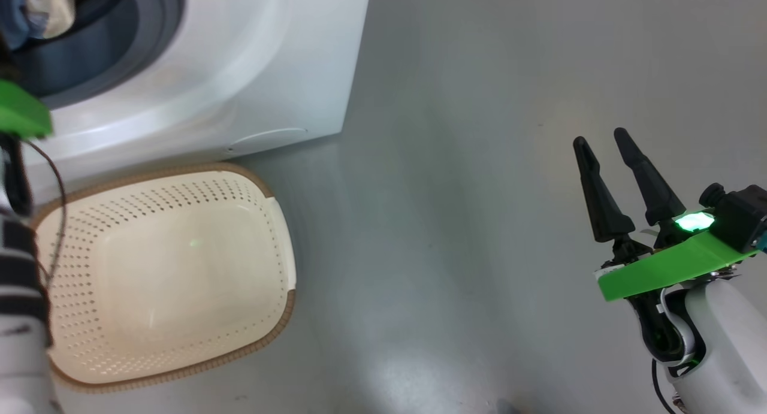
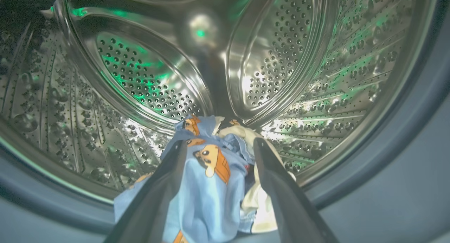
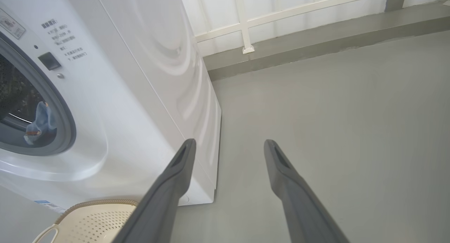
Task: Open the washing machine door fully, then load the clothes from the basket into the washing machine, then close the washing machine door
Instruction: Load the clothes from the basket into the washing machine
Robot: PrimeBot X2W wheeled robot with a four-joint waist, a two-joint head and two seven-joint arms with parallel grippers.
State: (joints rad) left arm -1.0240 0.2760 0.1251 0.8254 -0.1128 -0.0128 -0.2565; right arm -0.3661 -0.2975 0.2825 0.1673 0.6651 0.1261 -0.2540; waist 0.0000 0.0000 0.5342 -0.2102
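The white washing machine (image 1: 239,72) stands at the upper left with its mouth uncovered; its door is out of view. My left gripper (image 2: 220,141) reaches into the steel drum (image 2: 147,77), open. The clothes (image 2: 211,186), light blue with orange figures and some white cloth, lie loose between and under its fingers at the drum's lip. A bit of the clothes (image 1: 36,6) also peeks from the machine's mouth. The cream basket (image 1: 150,204) sits on the floor before the machine, with nothing in it. My right gripper (image 1: 600,137) hangs open over bare floor, far right of the basket.
Grey floor (image 1: 455,222) spreads to the right of the washing machine (image 3: 140,77). A low grey kerb (image 3: 316,35) and a white railing run behind it. The basket (image 3: 95,222) lies far to the left of my right gripper (image 3: 229,142). The grey-blue gasket (image 2: 404,137) rings the drum.
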